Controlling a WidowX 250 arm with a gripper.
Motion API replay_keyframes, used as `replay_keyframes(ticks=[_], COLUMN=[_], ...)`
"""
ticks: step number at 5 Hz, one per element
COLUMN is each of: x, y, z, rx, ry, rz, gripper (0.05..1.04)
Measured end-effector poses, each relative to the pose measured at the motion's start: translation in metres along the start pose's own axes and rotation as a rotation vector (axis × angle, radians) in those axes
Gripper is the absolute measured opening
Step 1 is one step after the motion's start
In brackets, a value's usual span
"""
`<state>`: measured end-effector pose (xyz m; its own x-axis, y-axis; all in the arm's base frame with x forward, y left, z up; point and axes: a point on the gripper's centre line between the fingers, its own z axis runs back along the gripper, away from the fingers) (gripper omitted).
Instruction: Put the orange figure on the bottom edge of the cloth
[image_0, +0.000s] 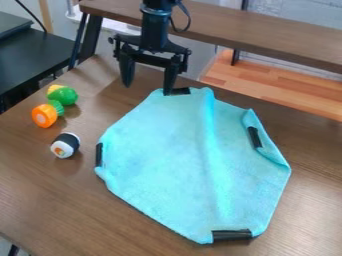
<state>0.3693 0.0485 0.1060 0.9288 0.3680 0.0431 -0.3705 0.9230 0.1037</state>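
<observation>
The orange figure (45, 115) lies on the wood-grained table (153, 232), well apart from the cloth (160, 150), on its left side in the view. It is rounded and smooth-looking, with a paler disc on its face and a ridged green top. Just beside it sits the green toy (63, 95), bulbous and glossy, with a yellow end. Nearer the camera is the sushi roll (65, 145), a stubby white cylinder wrapped in a black band. The cloth is light blue, soft and fuzzy, roughly eight-sided, with a raised crease running down it and its right edge folded over. Black tape (232, 235) marks four places along its edges. The gripper (147, 88) hangs at the cloth's far edge, its two black, tapering fingers spread apart with nothing between them.
</observation>
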Motion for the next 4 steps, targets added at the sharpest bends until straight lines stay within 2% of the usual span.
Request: replay_keyframes(ticks=[1,2,3,4], x=[-0.003,0.005,0.01,0.012], y=[-0.001,0.022,0.055,0.072], z=[-0.013,-0.027,-0.038,-0.051], rx=[0.011,0.0,-0.002,0.005], ry=[0.038,0.036,0.024,-0.009], rz=[-0.009,-0.018,-0.021,-0.051], gripper=[1.0,1.0,1.0,1.0])
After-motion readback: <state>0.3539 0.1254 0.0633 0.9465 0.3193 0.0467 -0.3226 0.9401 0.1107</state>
